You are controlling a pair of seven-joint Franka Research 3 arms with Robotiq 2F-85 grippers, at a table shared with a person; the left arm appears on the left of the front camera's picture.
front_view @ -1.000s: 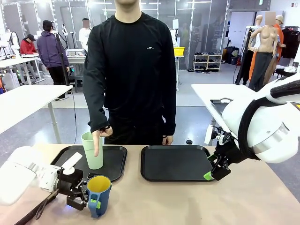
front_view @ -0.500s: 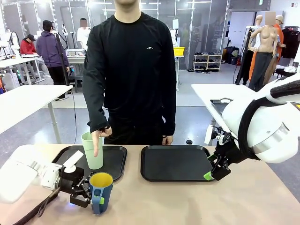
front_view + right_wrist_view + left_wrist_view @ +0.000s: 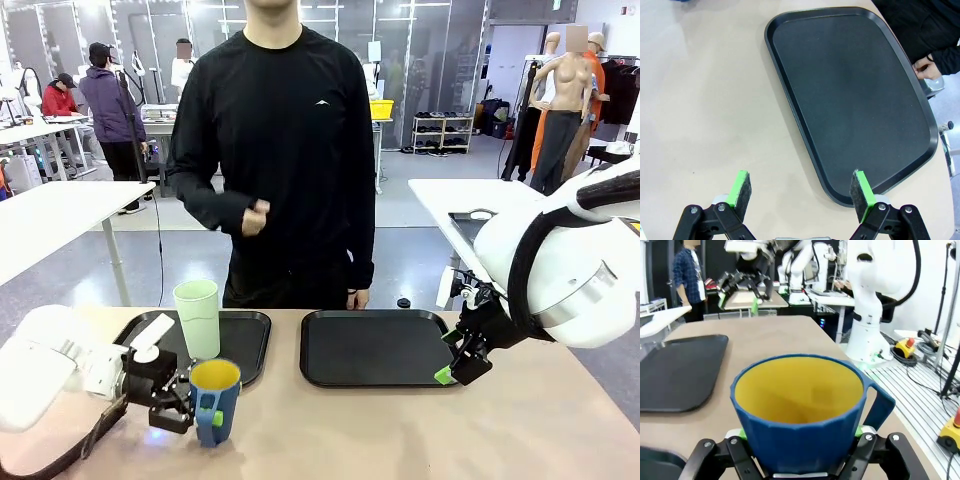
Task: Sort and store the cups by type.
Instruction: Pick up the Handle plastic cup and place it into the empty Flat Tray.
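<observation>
my left gripper [image 3: 190, 408] pinches the blue mug [image 3: 216, 400] at nine o'clock; rigid, light, body-held; right gripper [image 3: 801, 195] spread.

My front camera sits between my arms, high above my side of the surface [image 3: 400, 430], looking across it at the person [image 3: 280, 150] standing opposite. My left wrist camera rides close behind my left end effector [image 3: 800, 460], aimed level along the tabletop at the blue mug [image 3: 800, 410], very near. My right wrist camera looks steeply down past my right end effector [image 3: 800, 197]. It shares the right-hand black tray [image 3: 855, 100] with the front view.
</observation>
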